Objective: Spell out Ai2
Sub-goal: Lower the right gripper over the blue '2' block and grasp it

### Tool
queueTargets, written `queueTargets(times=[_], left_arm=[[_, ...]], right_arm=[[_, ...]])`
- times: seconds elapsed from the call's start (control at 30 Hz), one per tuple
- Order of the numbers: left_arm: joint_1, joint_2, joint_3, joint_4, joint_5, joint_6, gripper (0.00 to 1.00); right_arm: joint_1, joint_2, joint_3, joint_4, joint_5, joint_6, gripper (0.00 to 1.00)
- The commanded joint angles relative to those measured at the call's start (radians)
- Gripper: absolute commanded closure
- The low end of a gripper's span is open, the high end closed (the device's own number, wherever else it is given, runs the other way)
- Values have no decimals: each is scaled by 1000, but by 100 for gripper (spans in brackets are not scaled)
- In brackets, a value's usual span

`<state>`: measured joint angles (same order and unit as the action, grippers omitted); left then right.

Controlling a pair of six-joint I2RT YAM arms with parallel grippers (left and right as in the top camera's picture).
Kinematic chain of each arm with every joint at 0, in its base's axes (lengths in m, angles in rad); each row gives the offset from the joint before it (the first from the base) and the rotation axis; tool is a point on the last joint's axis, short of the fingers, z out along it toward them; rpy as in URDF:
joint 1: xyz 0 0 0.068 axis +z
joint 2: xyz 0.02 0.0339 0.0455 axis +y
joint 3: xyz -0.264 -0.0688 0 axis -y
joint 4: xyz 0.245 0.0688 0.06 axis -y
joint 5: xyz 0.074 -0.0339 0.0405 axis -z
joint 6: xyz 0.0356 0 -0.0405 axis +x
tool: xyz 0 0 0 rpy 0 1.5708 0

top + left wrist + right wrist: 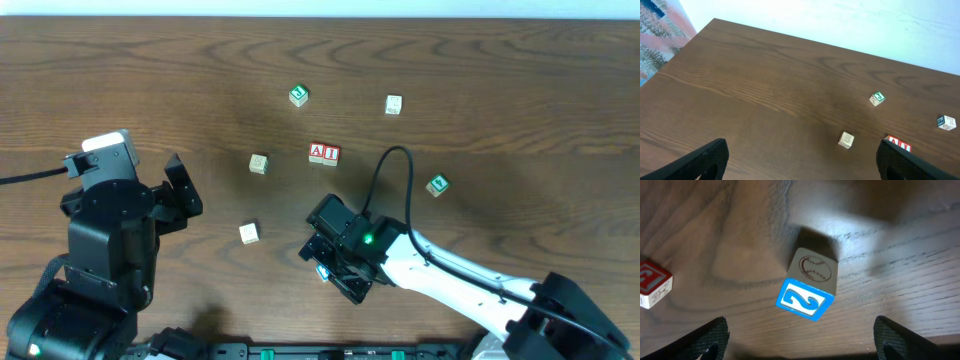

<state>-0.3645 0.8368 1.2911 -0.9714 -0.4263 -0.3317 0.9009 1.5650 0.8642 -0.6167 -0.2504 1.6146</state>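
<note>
Two red blocks, A and I (pixel 324 153), stand side by side at mid-table; they also show in the left wrist view (pixel 897 145). A wooden block with a blue "2" face (pixel 810 287) and a baseball drawing lies on the table just ahead of my right gripper (pixel 800 345), which is open with the block between and beyond its fingertips, not touching. In the overhead view the right gripper (pixel 335 265) covers most of this block (pixel 323 271). My left gripper (pixel 805 162) is open and empty, at the left of the table (pixel 180 190).
A green block (pixel 298 95), a pale block (pixel 393 104), another green block (pixel 437 185) and two wooden blocks (pixel 259 163) (pixel 249 233) lie scattered. The "5" block (pixel 846 140) lies ahead of my left gripper. A red block (pixel 652 284) shows at the left of the right wrist view.
</note>
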Motion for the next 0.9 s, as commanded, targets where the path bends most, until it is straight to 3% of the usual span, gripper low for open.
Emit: queueTargets(times=[0.0, 0.43, 0.6, 0.77, 0.87], left_arm=[[0, 1, 8, -4, -18, 14, 5], [0, 1, 7, -4, -18, 14, 5], [0, 1, 8, -4, -18, 14, 5], [0, 1, 8, -4, -18, 14, 5], [0, 1, 8, -4, -18, 14, 5]], right_arm=[[8, 8, -4, -7, 43, 39, 9], [10, 67, -5, 31, 40, 53, 24], [10, 81, -5, 31, 49, 53, 55], [10, 103, -5, 31, 51, 53, 62], [10, 115, -5, 31, 43, 53, 72]])
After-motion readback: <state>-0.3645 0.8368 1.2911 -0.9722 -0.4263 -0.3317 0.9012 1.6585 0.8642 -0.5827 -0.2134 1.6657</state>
